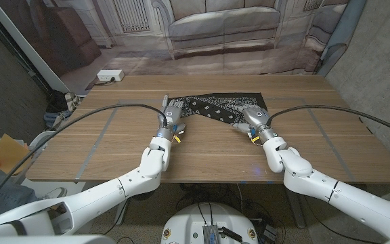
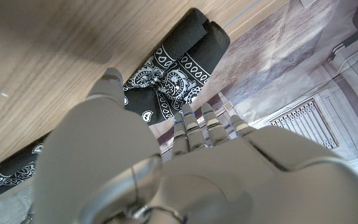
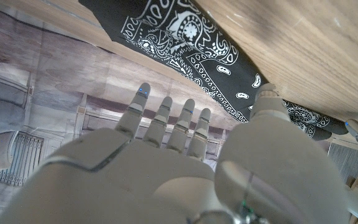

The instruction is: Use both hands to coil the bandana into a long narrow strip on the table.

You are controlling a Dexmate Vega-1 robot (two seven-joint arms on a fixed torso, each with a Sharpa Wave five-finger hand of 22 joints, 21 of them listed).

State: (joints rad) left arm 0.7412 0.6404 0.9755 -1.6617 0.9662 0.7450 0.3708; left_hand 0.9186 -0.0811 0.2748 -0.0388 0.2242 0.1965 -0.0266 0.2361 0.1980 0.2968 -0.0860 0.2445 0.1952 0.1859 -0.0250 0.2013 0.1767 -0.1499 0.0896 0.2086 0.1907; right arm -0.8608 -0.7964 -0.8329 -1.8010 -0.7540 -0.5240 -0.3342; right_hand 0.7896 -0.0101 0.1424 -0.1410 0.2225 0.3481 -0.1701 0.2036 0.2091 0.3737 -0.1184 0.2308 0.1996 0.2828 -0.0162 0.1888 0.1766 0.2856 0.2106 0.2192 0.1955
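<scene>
Left hand (image 1: 170,116) sits at the bandana's (image 1: 215,107) left end, right hand (image 1: 252,120) at its right end, both mid-frame on the surface (image 1: 114,146). Wrist views show fingers extended over the cloth; whether either pinches it, I cannot tell. Bandana lies partly rolled, upper centre. Risk: uneven rolling between hands skews the strip; loose fingers let the roll spring open.

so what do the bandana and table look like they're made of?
Bandana: thin woven cloth, likely cotton, matte black with a white paisley print; it folds and rolls softly. Table: wood or wood veneer, with visible grain and a smooth low-sheen finish.
</scene>
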